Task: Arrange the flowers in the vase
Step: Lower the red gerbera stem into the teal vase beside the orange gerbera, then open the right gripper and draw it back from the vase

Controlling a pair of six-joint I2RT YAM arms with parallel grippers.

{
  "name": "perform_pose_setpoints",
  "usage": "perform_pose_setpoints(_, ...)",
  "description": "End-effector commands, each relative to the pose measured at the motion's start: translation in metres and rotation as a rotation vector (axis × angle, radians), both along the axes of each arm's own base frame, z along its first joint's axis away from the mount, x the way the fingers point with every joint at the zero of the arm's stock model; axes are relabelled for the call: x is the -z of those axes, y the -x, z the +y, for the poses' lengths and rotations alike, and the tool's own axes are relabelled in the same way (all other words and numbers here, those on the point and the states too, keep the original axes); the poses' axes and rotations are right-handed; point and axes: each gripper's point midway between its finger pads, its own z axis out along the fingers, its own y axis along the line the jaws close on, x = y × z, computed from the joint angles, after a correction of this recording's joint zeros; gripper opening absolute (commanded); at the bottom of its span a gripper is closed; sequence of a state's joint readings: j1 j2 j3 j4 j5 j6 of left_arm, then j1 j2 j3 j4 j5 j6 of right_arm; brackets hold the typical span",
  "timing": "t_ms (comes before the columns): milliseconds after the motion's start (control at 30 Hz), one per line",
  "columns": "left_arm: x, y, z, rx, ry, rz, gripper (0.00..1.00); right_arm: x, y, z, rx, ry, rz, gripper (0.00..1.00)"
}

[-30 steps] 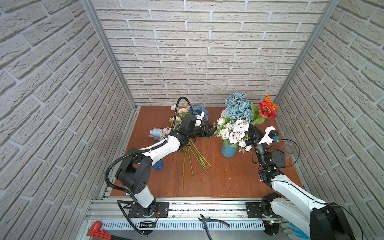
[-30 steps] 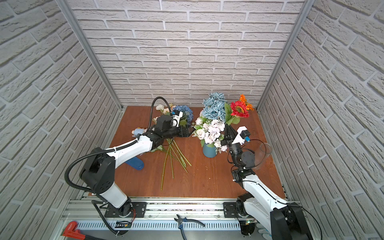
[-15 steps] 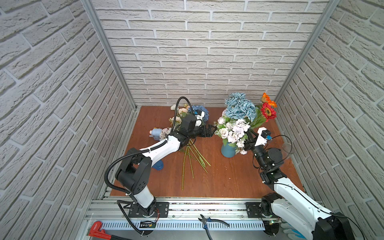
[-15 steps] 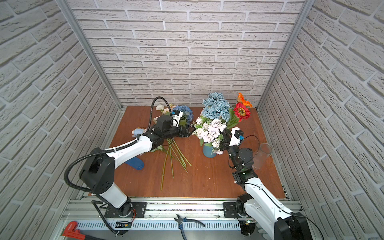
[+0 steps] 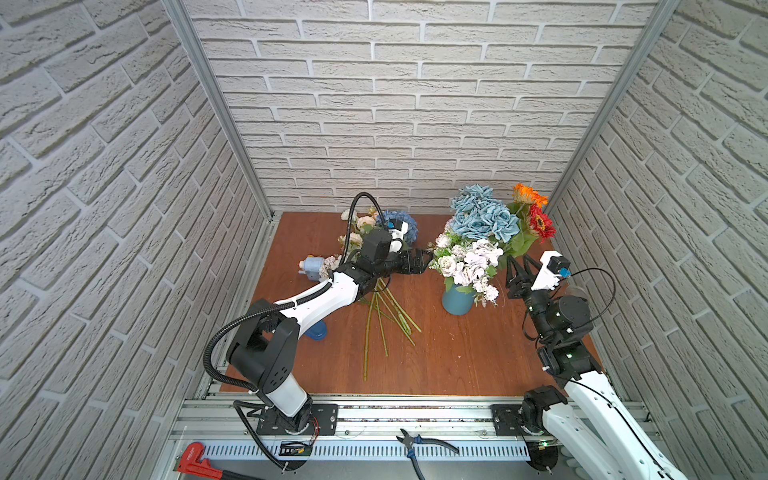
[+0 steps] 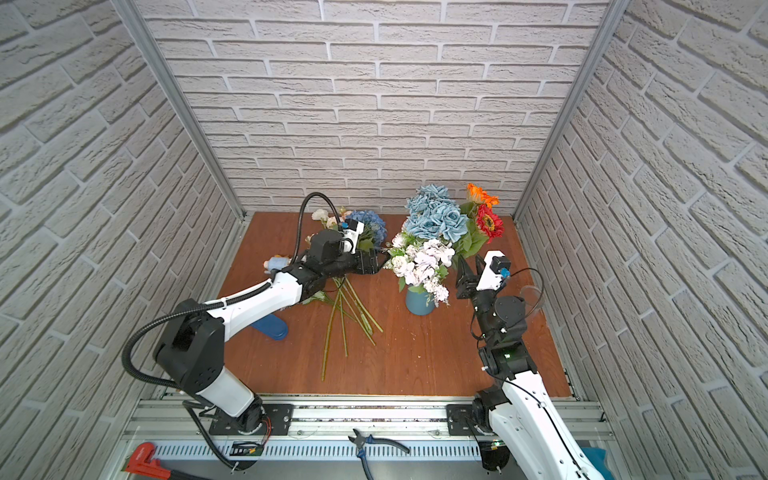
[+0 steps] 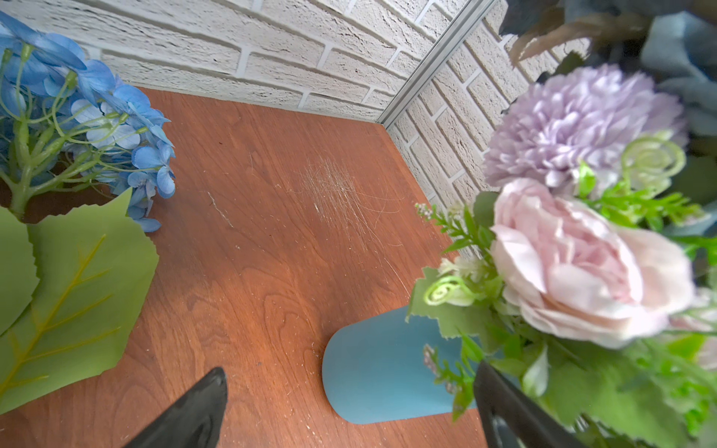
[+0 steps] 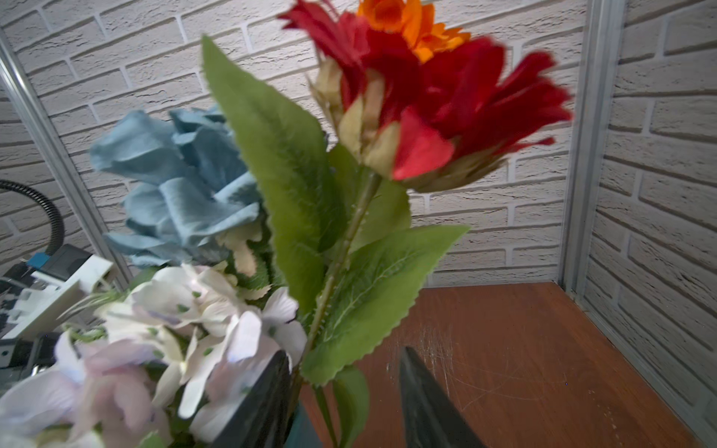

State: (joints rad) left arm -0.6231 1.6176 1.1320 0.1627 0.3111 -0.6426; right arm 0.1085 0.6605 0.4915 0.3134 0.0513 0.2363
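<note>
Nearest, loose green stems (image 5: 376, 324) lie unplaced on the worktop (image 5: 457, 365). The right gripper (image 5: 518, 259) is spread and empty beside the vase (image 5: 457, 300), which already holds dusty-blue roses (image 5: 484, 218), lilac-white clusters (image 5: 469, 262) and red daisies (image 5: 540, 222). The left gripper (image 5: 425, 262) gapes, empty. At the far side, blue hydrangea (image 5: 405, 224) and cream roses (image 5: 357, 224) wait. Blooms hide the vase mouth.

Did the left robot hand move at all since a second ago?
No. The left gripper stays open beside the white flowers, same gap from the blue vase.

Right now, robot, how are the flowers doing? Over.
Fingers open, empty: left gripper, right gripper. In vase: red daisy. On table: loose flowers, under left arm.
</note>
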Motion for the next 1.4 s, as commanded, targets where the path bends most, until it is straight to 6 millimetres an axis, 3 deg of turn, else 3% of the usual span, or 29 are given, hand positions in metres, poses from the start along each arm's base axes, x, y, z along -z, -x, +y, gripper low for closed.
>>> perform_pose_setpoints(0,-0.016,0.003,0.003,0.004,0.008,-0.059,0.98,-0.009,-0.006,-0.006,-0.032,-0.103,0.029,0.46)
perform_pose_setpoints(333,-0.013,0.001,0.006,-0.003,-0.004,-0.058,0.98,-0.05,-0.017,-0.011,-0.13,-0.22,-0.067,0.44)
perform_pose_setpoints(667,-0.012,-0.001,0.006,-0.005,-0.003,-0.053,0.98,-0.052,-0.033,-0.006,-0.183,-0.245,-0.08,0.47)
perform_pose_setpoints(867,-0.013,0.0,0.01,-0.018,-0.007,-0.059,0.98,-0.057,-0.047,-0.012,-0.173,-0.261,-0.113,0.35)
perform_pose_setpoints(1000,-0.012,0.001,0.01,-0.018,-0.008,-0.056,0.98,-0.063,-0.047,-0.003,-0.226,-0.258,-0.126,0.13)
perform_pose_setpoints(1033,-0.012,0.001,0.011,-0.02,-0.009,-0.056,0.98,-0.062,-0.045,0.001,-0.25,-0.249,-0.122,0.07)
perform_pose_setpoints(1167,-0.013,-0.001,0.009,-0.018,-0.003,-0.058,0.98,-0.05,-0.038,0.011,-0.306,-0.258,-0.084,0.06)
perform_pose_setpoints(1367,-0.01,-0.002,0.005,-0.013,0.009,-0.046,0.98,-0.01,-0.026,0.021,-0.314,-0.248,0.018,0.06)
